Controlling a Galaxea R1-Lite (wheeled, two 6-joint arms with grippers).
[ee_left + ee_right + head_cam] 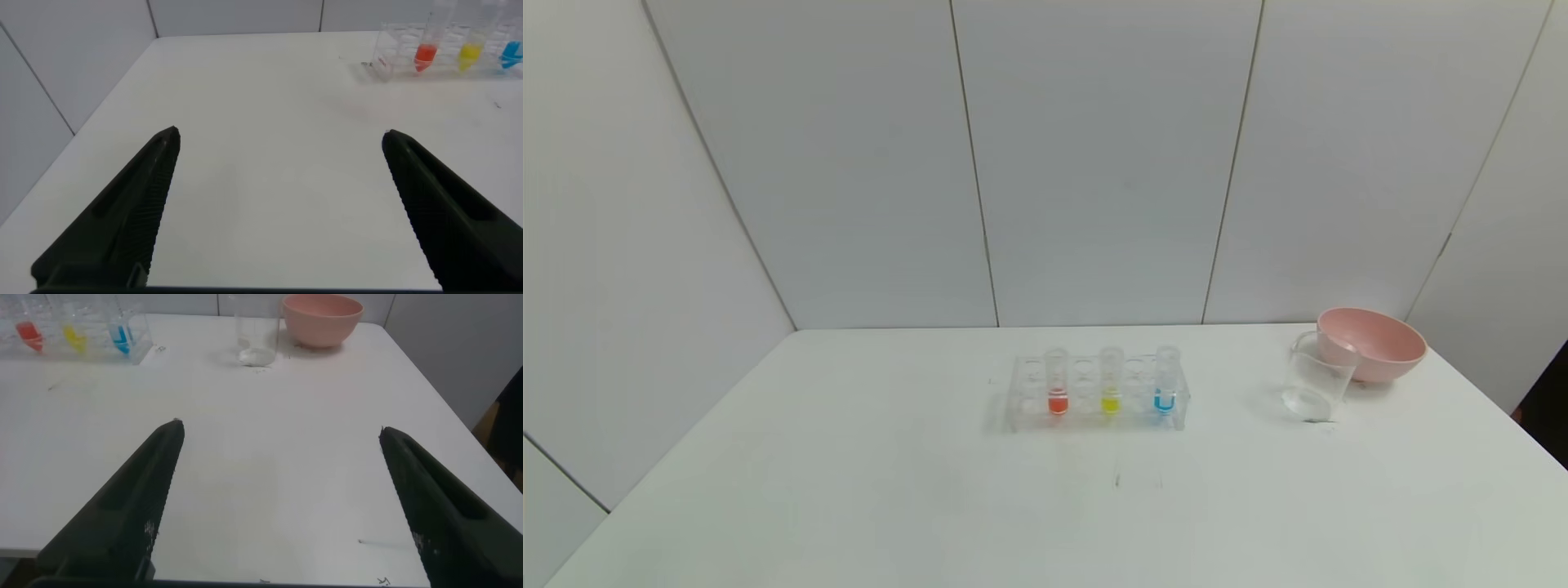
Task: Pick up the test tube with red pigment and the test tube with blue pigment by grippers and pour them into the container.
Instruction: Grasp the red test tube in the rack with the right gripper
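Red tube (1058,384) and blue tube (1165,382) upright in clear rack (1094,420), yellow tube (1111,384) between. Beaker (1313,380) well right, close to pink bowl (1372,343). Left gripper (278,139) and right gripper (278,433) spread wide, empty, far back. Approach from above, grip near tube tops, lift straight, avoid yellow.

Three cameras, one white table (849,490).
The head view looks down from above; both wrist views skim low across the tabletop (from opposite near corners), sharing the distant clear tube rack (1097,394) (400,55) (131,335).
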